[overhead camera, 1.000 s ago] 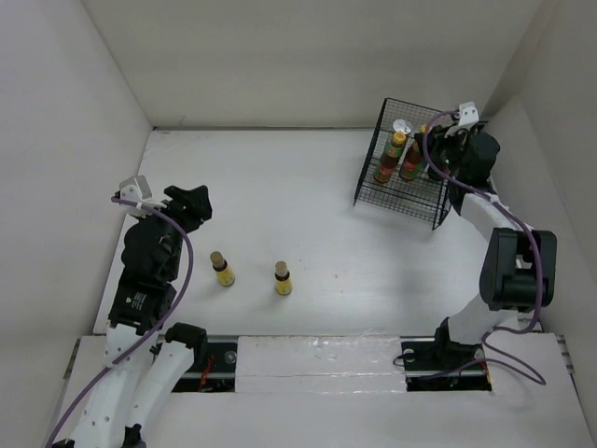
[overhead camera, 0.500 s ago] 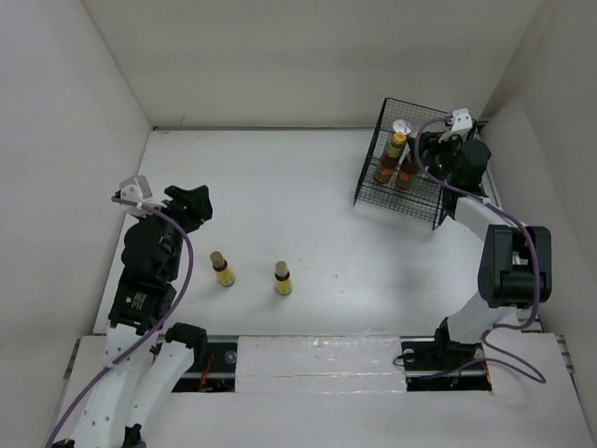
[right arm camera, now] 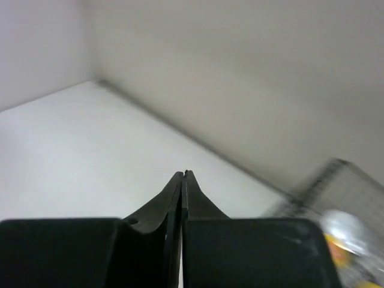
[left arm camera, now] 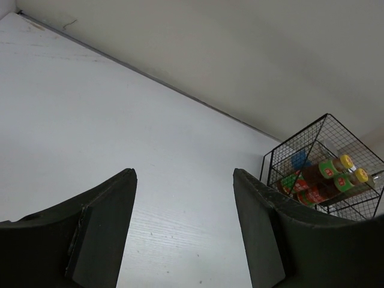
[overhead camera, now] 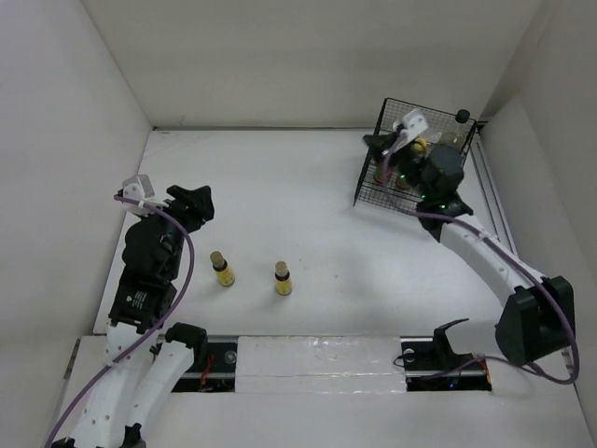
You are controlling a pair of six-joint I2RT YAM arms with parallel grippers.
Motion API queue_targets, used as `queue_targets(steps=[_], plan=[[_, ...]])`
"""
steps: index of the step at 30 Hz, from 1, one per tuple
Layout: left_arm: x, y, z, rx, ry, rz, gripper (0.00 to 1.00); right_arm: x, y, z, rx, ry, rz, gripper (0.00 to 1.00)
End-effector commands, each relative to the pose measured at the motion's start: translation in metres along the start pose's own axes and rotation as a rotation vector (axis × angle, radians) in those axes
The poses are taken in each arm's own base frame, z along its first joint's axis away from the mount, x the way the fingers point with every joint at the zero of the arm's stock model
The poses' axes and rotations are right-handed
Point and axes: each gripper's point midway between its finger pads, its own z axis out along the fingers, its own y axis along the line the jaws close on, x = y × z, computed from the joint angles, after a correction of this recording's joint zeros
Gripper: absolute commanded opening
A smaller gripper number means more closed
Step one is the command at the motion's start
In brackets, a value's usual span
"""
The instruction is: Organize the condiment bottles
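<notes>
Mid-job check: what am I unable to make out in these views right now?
- Top view: the right arm covers most of the basket; its contents cannot be counted.
- Right wrist view: blurred; basket and a silver lid smeared, cut by the edge.
- Left wrist view: a finger hides the basket's bottom; labels on the bottles too small.

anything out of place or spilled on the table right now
Nothing looks spilled. The odd ones out are the two tiny yellow bottles. They stand upright on the bare table at its near left, far from the wire basket that holds the red sauce bottles.
</notes>
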Motion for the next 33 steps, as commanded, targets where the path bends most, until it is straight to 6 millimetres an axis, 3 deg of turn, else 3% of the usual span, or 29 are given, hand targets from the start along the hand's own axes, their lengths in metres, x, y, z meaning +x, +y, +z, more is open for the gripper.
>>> queue_targets(steps=[1, 2, 3, 5, 6, 7, 11, 14, 17, 18, 23, 30, 33], plan=[[-0.016, -0.012, 0.001, 0.044, -0.048, -0.003, 0.61, 0.026, 0.103, -0.007, -0.286, 0.11, -0.037, 0.01], [-0.016, -0.012, 0.001, 0.044, -0.048, -0.003, 0.61, 0.026, 0.149, -0.013, -0.414, 0.112, -0.039, 0.07], [-0.016, -0.012, 0.001, 0.044, -0.048, -0.003, 0.61, 0.034, 0.171, -0.024, -0.477, 0.135, -0.044, 0.31], [-0.019, -0.013, -0.002, 0.049, -0.055, -0.006, 0.61, 0.037, 0.208, -0.046, -0.592, 0.149, -0.049, 0.58], [-0.019, -0.013, -0.002, 0.049, -0.055, -0.006, 0.61, 0.036, 0.242, -0.063, -0.704, 0.143, -0.035, 0.68], [-0.019, -0.013, -0.002, 0.049, -0.055, -0.006, 0.61, 0.042, 0.256, -0.075, -0.755, 0.158, -0.036, 0.79], [-0.019, -0.017, -0.002, 0.069, -0.053, -0.007, 0.61, 0.064, 0.311, -0.12, -0.967, 0.214, -0.02, 0.89], [-0.019, -0.017, -0.002, 0.069, -0.053, -0.007, 0.61, 0.079, 0.332, -0.13, -1.036, 0.255, -0.008, 0.94], [-0.021, -0.017, -0.004, 0.074, -0.061, -0.009, 0.61, 0.084, 0.352, -0.133, -1.097, 0.252, -0.024, 0.94], [-0.021, -0.017, -0.004, 0.074, -0.061, -0.009, 0.61, 0.099, 0.356, -0.133, -1.103, 0.291, -0.019, 0.94], [-0.024, -0.018, -0.007, 0.08, -0.071, -0.012, 0.61, 0.096, 0.371, -0.122, -1.138, 0.231, -0.007, 0.9], [-0.024, -0.018, -0.007, 0.08, -0.071, -0.012, 0.61, 0.101, 0.382, -0.11, -1.156, 0.188, 0.086, 0.58], [-0.024, -0.018, -0.007, 0.08, -0.071, -0.012, 0.61, 0.099, 0.383, -0.108, -1.156, 0.153, 0.132, 0.35]])
